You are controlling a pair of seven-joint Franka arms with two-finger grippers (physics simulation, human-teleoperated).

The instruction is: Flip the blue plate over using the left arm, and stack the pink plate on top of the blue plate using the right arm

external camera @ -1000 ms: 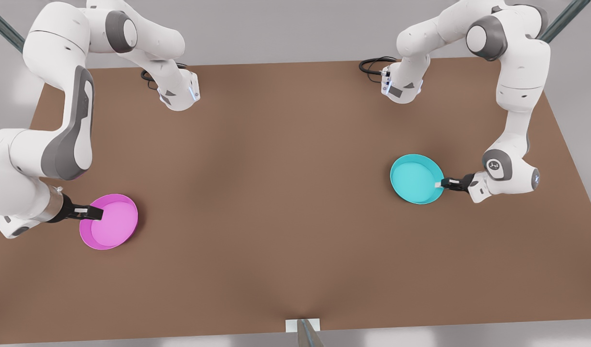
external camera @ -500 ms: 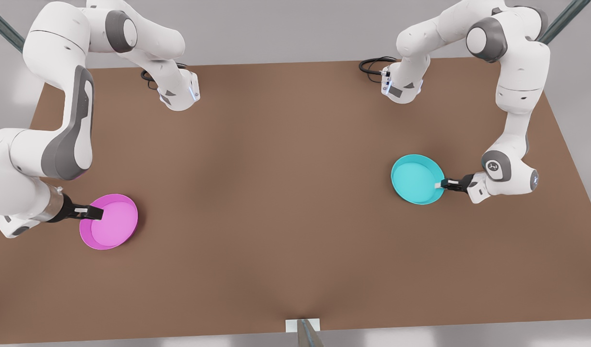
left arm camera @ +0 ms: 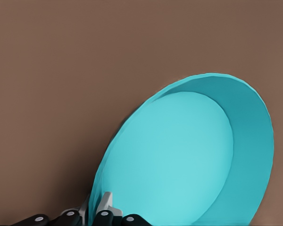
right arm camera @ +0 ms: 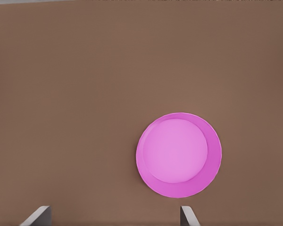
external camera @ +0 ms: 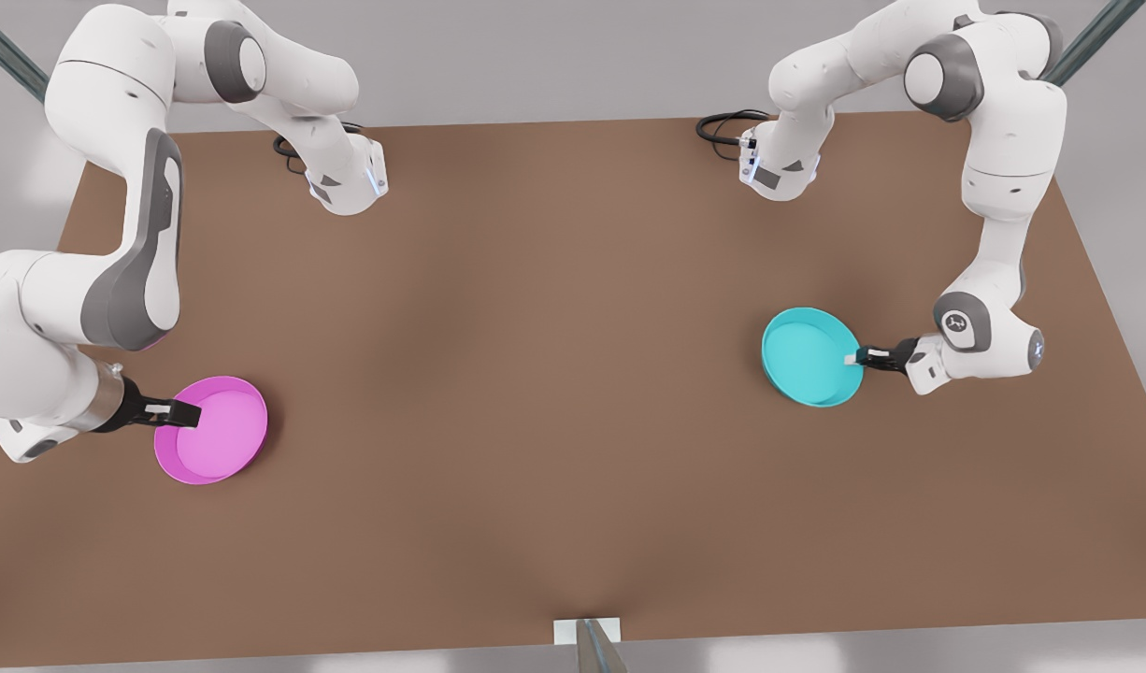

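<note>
On the front view's left, near the camera side of the brown counter [external camera: 573,421], you see the pink plate [external camera: 212,429]. It is a round, shallow magenta dish with a low upright rim and a paler flat base, and it lies with the open side up. The right claw [external camera: 186,413] is over its rim on the side toward its arm. In the right wrist view the pink plate [right arm camera: 178,154] lies flat on the counter beyond the two grey fingertips [right arm camera: 37,215], which stand wide apart and do not touch it.

Farther back, on the front view's right, you find the blue plate [external camera: 812,357]. It is the same form in cyan-turquoise, plain, with a darker inner wall. The left claw [external camera: 859,357] pinches its rim on the side toward the arm. In the left wrist view the blue plate [left arm camera: 188,155] is tilted up from the counter, its hollow side toward the camera, and the left claw [left arm camera: 96,214] is closed on the edge.
</note>
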